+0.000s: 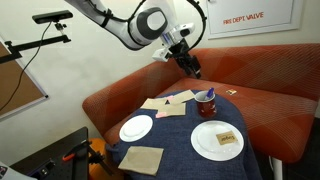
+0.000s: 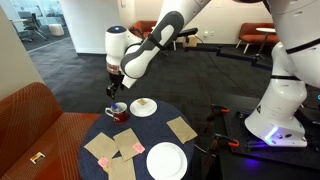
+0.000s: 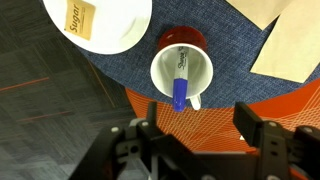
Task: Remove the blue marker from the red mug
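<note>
Pincer: the pincer [image 3: 197, 125] hangs over the red mug with its two fingers [image 3: 150, 118] spread well apart and nothing between them; both exterior views show it up in the air [image 1: 195, 71] [image 2: 113, 90], clear of the mug.
Red mug: the red mug [image 3: 182, 65] stands upright on the surface near the edge, its pale inside facing up; it shows in both exterior views [image 1: 205, 103] [image 2: 118, 111].
Blue marker: the blue marker [image 3: 179, 92] is inside the mug, leaning against the wall, with its blue end at the rim on the pincer's side and its pale printed barrel running down into the cup.
Surface: a round surface [image 3: 125, 70] under a dark blue cloth, seen in both exterior views [image 1: 180, 135] [image 2: 150, 130].
Sugar plate: a white plate [image 3: 125, 25] just beside the mug, carrying a tan packet [image 3: 80, 17] printed "Sugar".
Other plate: a second white plate [image 2: 166, 160] sits well apart from the mug.
Napkins: tan paper squares lie flat on the cloth [image 2: 181, 129] [image 1: 141, 158].
Seat: an orange bench [image 1: 250, 100] curves round behind the surface.
</note>
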Robot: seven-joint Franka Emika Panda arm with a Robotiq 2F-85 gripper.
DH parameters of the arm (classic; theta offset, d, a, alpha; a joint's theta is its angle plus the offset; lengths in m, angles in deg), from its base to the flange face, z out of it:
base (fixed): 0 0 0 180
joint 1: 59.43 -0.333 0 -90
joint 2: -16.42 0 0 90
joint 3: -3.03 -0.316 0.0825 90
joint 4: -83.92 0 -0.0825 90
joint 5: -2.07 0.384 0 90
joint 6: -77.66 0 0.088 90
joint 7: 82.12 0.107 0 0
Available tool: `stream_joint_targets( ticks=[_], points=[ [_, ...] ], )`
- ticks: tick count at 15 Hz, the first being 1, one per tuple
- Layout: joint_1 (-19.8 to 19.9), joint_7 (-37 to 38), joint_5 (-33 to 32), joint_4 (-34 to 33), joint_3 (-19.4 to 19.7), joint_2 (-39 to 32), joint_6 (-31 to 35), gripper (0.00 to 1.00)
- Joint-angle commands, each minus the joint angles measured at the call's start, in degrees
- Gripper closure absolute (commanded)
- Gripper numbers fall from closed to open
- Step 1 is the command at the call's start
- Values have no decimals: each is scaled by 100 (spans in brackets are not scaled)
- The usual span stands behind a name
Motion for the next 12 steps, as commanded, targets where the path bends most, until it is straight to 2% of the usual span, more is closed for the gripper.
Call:
stream_joint_targets(
  ticks=[1,6,12],
  points=[
    [-54,-228,164,-461,102,-258,-332,38],
    [-20,-201,192,-851,161,-627,-546,30],
    [12,-243,292,-1214,118,-1006,-689,33]
  ],
)
